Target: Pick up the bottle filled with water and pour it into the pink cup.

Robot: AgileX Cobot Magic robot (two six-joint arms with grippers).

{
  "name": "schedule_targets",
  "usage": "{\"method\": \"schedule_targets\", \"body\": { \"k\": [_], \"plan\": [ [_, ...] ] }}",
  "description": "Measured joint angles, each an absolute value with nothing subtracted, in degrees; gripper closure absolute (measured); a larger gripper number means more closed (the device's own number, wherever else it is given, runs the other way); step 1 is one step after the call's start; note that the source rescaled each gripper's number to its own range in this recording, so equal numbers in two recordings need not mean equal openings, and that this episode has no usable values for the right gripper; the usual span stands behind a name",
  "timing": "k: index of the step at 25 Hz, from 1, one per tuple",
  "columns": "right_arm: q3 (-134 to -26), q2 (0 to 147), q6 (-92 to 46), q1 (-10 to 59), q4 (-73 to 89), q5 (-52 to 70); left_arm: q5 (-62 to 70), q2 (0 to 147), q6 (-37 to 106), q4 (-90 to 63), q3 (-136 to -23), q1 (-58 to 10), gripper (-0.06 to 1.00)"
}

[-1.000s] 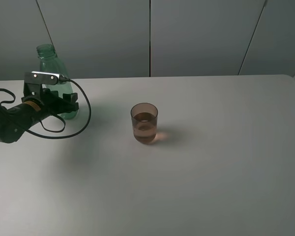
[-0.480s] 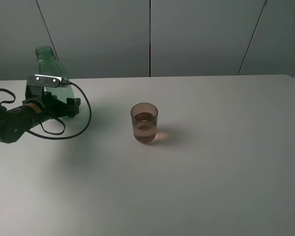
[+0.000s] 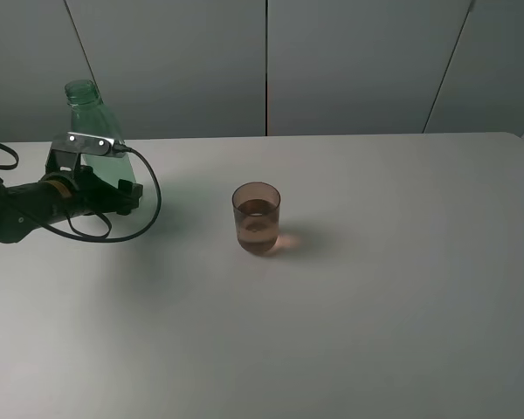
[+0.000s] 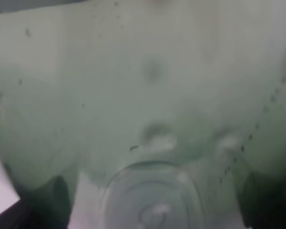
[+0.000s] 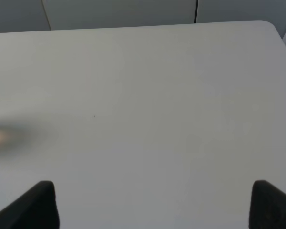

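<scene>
From my high camera I see a white table (image 3: pixel 375 332) with grey wall panels behind it. At the far left the green transparent bottle (image 3: pixel 93 131) stands upright with its neck uncapped. My left gripper (image 3: pixel 127 194) sits low at the bottle's base, reaching in from the left edge with a black cable looping beside it. Its jaws stand spread as wide as they go, one dark finger on each side of the bottle's lower body, and I cannot tell whether either finger touches the plastic. Through the left wrist camera the bottle (image 4: pixel 143 95) fills nearly the whole picture as a blurred pale green wall (too close to focus), with dark fingers (image 4: pixel 52 200) at the two lower corners. The pink cup (image 3: pixel 257 218) stands upright near the middle of the table, well apart from the bottle, with liquid inside. The right wrist camera shows the right gripper (image 5: pixel 152 205) spread open over bare tabletop, holding nothing.
</scene>
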State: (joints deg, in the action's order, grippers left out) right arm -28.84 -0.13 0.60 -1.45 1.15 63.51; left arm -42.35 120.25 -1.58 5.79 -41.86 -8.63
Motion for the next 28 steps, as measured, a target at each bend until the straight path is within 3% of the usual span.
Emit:
{"method": "schedule_targets", "body": {
  "k": [11,20,28],
  "plan": [
    [-28.84,-0.13,0.60,-1.45,1.15,63.51,-34.70,107.70,-1.36,5.79,-32.82,-8.63,-0.06],
    [-28.84,-0.13,0.60,-1.45,1.15,63.51,-3.07,84.13,-4.67,4.37,-30.54,-8.63,-0.06],
    [-28.84,-0.13,0.60,-1.45,1.15,63.51,13.29,57.02,-6.90,2.69,-30.54,-8.63,-0.06]
  ]
}}
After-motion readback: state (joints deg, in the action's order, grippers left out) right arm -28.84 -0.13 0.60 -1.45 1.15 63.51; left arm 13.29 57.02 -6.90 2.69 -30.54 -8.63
